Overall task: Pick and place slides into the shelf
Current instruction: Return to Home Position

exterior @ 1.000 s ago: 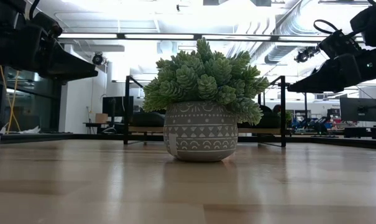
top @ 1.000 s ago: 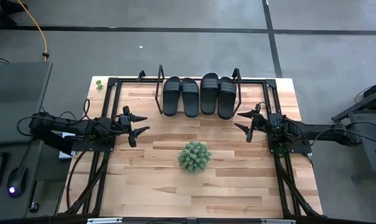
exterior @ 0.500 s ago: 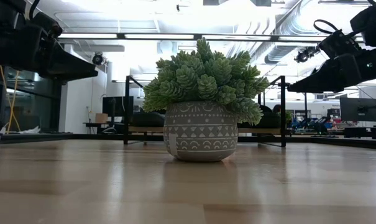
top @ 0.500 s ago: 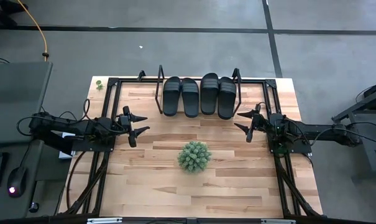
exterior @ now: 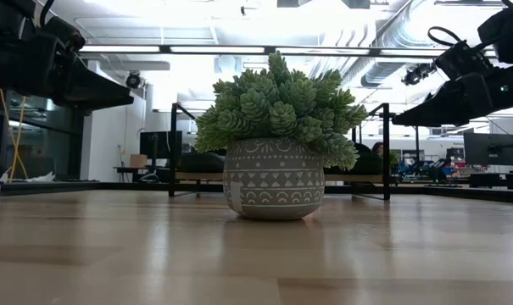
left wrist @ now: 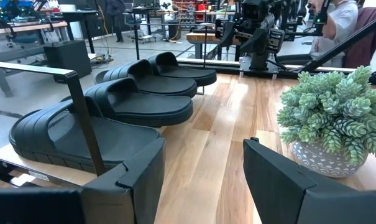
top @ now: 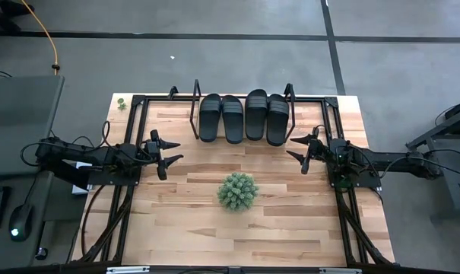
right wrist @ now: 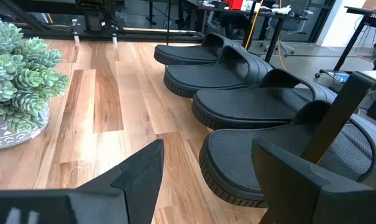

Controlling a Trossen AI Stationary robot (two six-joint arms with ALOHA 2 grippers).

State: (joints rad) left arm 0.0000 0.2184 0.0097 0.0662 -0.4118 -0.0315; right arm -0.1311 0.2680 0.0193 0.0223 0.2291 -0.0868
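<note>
Seen from above, the left gripper [top: 172, 151] hangs over the table's [top: 176, 213] left edge, fingers apart and holding nothing. Its wrist camera confirms the gap between the two dark fingers [left wrist: 138, 180]. It also gives a side-on look down the row of slides [left wrist: 138, 102], which the overhead camera cannot give, and shows part of a person [left wrist: 340, 18] in a pale top in the room beyond. In the middle of the back edge, the high view shows all four slides [top: 243, 117] lying side by side on the shelf [top: 194, 106], toes pointing away from the plant [top: 238, 191], which stands alone nearer the front. From table height the plant's patterned pot [exterior: 274, 180] fills the centre. It hides most of the shelf [exterior: 173, 148], so only the black end frames and slivers of dark sole show there. To the right, the right gripper [top: 290, 146] hangs just off the shelf's right end, fingers likewise spread and empty. Its wrist view looks between its fingers [right wrist: 144, 174] at the nearest slide's textured footbed [right wrist: 281, 155], a detail too small to tell from above.
</note>
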